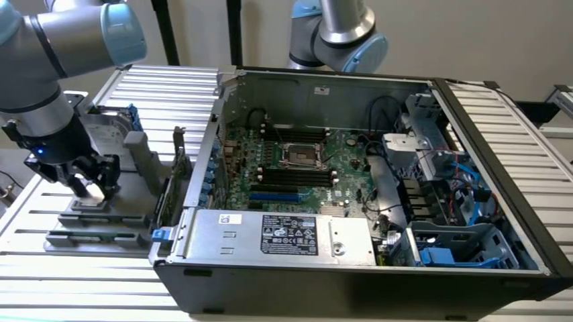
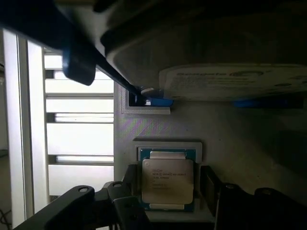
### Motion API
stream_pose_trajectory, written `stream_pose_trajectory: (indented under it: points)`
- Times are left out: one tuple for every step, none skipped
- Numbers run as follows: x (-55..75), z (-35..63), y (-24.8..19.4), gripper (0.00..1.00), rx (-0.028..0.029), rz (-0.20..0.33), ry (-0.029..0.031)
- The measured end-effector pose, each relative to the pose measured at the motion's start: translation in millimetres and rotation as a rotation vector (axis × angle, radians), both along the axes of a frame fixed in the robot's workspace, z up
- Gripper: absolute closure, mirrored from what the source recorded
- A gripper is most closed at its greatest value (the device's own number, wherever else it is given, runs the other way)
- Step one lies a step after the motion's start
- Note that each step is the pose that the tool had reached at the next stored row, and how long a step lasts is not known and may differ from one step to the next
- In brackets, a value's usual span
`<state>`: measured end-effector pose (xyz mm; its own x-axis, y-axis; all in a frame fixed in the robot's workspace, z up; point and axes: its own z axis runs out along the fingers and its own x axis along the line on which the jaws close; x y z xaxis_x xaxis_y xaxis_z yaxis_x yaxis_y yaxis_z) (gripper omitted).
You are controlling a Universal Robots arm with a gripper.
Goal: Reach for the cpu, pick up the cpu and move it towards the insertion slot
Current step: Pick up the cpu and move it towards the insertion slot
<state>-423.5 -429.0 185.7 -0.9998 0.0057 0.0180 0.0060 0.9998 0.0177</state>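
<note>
Fingers [image 2: 211, 187] are spread loose either side of the cpu [image 2: 167, 179], flat in its grey holder [image 2: 158, 127] outside the case [image 1: 358, 285], so an off-centre squeeze from the gripper [image 1: 87, 182] could tip or jam it.

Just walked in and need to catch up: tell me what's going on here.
A robot arm has its claw lowered onto a grey fixture to the exterior view's left of an open computer case. The claw sits right over the cpu, which lies flat in the fixture's pocket. The insertion slot on the motherboard looks empty.
</note>
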Motion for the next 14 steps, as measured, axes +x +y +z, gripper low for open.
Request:
stream_pose_trajectory:
  points:
    - [0.0, 0.0, 0.0, 0.44, 0.0000, 0.000, -0.0001]
    - [0.1, 0.0, 0.0, 0.45, 0.0001, 0.000, -0.0003]
    - [0.1, 0.2, 0.0, 0.45, 0.0002, 0.000, -0.0004]
    - [0.1, 0.4, 0.0, 0.45, 0.0004, 0.000, -0.0007]
    - [0.1, 1.0, 0.0, 0.45, 0.0004, 0.000, -0.0008]
    - [0.1, 2.1, 0.0, 0.45, 0.0002, 0.000, -0.0005]
    - [0.1, 3.8, 0.0, 0.45, 0.0001, 0.000, -0.0005]
    - [0.1, 6.0, 0.0, 0.45, 0.0001, 0.000, -0.0004]
    - [0.1, 8.8, 0.0, 0.45, 0.0002, 0.000, -0.0004]
    - [0.1, 12.3, 0.0, 0.45, 0.0002, 0.000, -0.0005]
    - [0.1, 16.7, 0.0, 0.45, 0.0001, 0.000, -0.0003]
    - [0.1, 21.3, 0.0, 0.45, 0.0001, 0.000, -0.0003]
    - [0.1, 25.6, 0.0, 0.45, 0.0002, 0.000, -0.0005]
    - [0.1, 30.5, 0.0, 0.45, 0.0001, 0.000, -0.0003]
